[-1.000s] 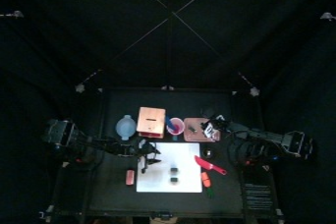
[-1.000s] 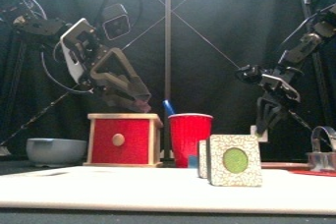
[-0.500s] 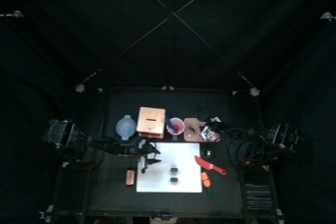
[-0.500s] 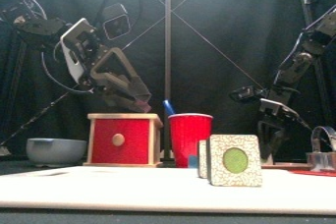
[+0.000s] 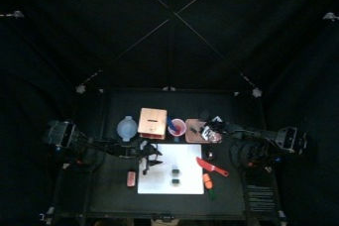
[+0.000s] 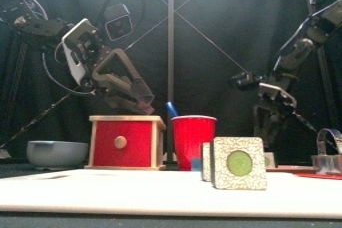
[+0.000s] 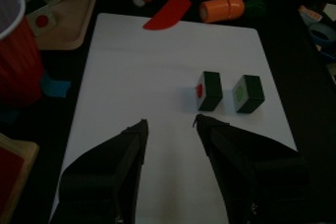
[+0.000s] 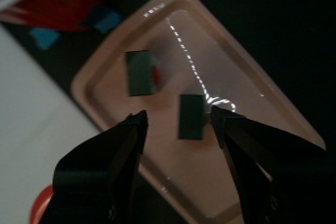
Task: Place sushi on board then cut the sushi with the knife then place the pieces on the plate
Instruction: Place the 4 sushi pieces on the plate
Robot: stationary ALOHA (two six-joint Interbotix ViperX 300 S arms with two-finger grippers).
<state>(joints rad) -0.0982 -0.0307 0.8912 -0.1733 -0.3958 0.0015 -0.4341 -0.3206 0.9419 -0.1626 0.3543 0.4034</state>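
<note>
Two dark green sushi pieces [image 7: 207,88] stand side by side on the white board [image 5: 175,192]; from the front, the near one [image 6: 239,163] shows a green round face. My left gripper [image 7: 171,125] hovers open above the board's left part [image 5: 149,155], short of those pieces. Two more pieces [image 8: 138,72] lie on the pink tray [image 8: 250,100]. My right gripper [image 8: 182,118] hangs open over the tray [image 5: 217,129], holding nothing. A red knife [image 5: 212,167] lies at the board's right edge.
At the back stand a blue-grey bowl [image 5: 127,127], the wooden box [image 5: 153,123] with its red drawer front [image 6: 126,142], and a red cup [image 6: 194,140] holding a blue knife [image 6: 170,108]. An orange toy [image 7: 223,9] lies near the red knife. A metal cutter [image 6: 327,150] sits at the right.
The right gripper dipped a little over the tray, and opened wider. The left arm and the pieces on the board have not moved.
</note>
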